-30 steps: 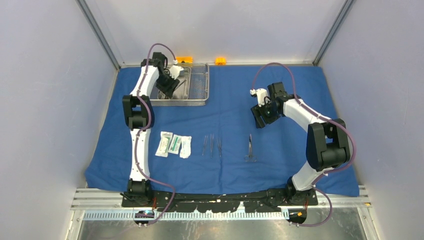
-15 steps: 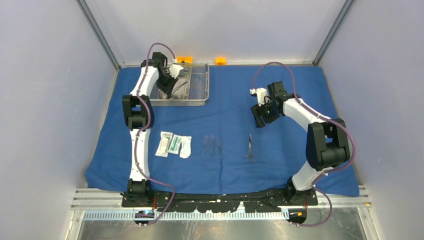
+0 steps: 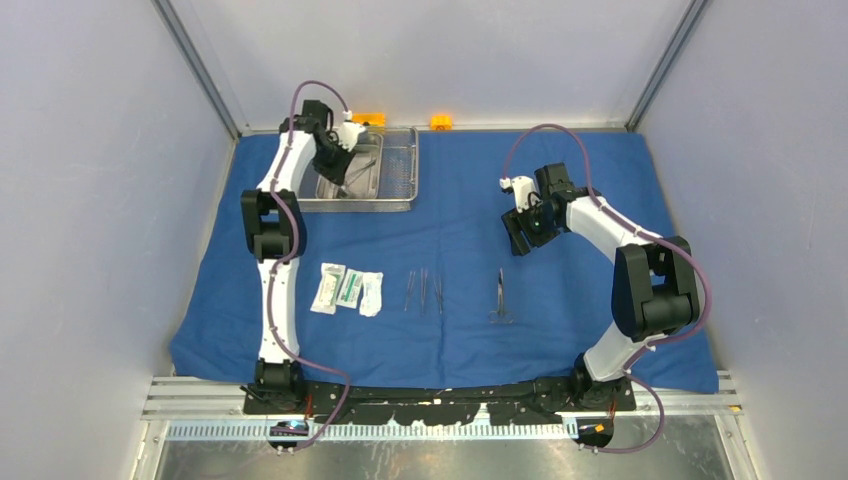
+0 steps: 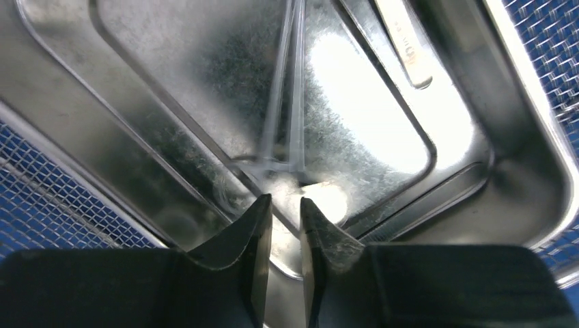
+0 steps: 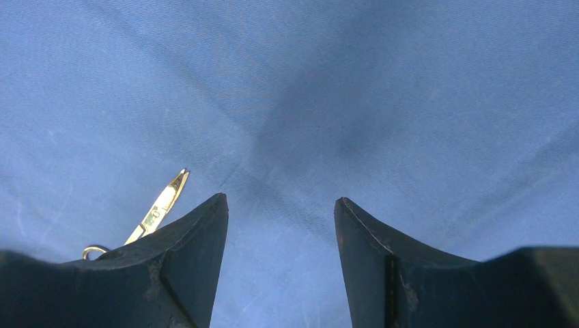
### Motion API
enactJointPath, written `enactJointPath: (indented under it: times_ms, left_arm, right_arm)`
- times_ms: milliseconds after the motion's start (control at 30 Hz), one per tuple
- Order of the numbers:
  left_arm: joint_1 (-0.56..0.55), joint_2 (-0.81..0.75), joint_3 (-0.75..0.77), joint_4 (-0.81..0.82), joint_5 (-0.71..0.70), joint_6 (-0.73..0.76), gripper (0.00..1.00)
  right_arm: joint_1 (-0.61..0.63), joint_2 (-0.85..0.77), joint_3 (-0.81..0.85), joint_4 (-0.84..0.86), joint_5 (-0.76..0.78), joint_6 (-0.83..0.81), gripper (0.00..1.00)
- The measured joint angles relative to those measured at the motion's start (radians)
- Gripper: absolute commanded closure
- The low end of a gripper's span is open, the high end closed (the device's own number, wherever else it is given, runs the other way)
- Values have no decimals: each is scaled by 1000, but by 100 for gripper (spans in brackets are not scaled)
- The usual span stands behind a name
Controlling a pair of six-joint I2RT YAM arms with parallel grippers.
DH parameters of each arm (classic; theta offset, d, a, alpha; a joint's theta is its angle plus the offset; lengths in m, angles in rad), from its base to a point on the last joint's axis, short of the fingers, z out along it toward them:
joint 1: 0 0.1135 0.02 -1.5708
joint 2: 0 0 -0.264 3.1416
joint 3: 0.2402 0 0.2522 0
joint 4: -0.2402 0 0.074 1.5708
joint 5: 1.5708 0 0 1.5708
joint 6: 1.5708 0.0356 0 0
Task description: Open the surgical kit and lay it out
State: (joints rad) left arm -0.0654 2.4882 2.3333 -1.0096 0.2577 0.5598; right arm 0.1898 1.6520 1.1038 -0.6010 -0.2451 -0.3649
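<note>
While the left gripper (image 4: 285, 201) reaches into the tray (image 4: 171, 82), its fingers are closing just short of the near end of a thin steel tool (image 4: 290, 89), which runs straight away from the tips over the tray floor. The gap between the pads is still empty. The tray sits inside the left part of the mesh basket (image 3: 400, 205), and mesh shows past the tray's rounded rim on both sides, so the gripper has little side room. A flat steel strip (image 4: 403, 41) lies by the tray's right wall; it bears a small stamped mark, too fine to read.

The basket stands at the far left corner of the blue cloth (image 3: 560, 170), its far rim near the cloth's back edge and the orange blocks (image 3: 368, 119) beyond. The cloth covers the table almost from wall to wall, and its near edge reaches the rail at the arm bases.

The right gripper (image 5: 278, 200) hangs wide and holds nothing, over bare cloth with free room all round. Toward the near edge lie, in a row from left to right, three packets (image 3: 345, 288), touching or nearly so, the forceps (image 3: 423, 290) and the scissors (image 3: 499, 295). The packets' green print is too small to read.
</note>
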Motion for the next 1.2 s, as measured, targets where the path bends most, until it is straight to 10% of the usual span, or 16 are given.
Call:
enactJointPath:
  times_ms: [333, 667, 1200]
  left_arm:
    - [-1, -80, 0, 25, 20, -12, 100]
    - [-1, -40, 61, -6, 2, 26, 67]
    - [-1, 84, 122, -54, -58, 104, 59]
  right_arm:
    - [0, 0, 0, -2, 0, -1, 37]
    - [0, 0, 0, -6, -1, -1, 37]
    - [0, 11, 0, -9, 0, -2, 37]
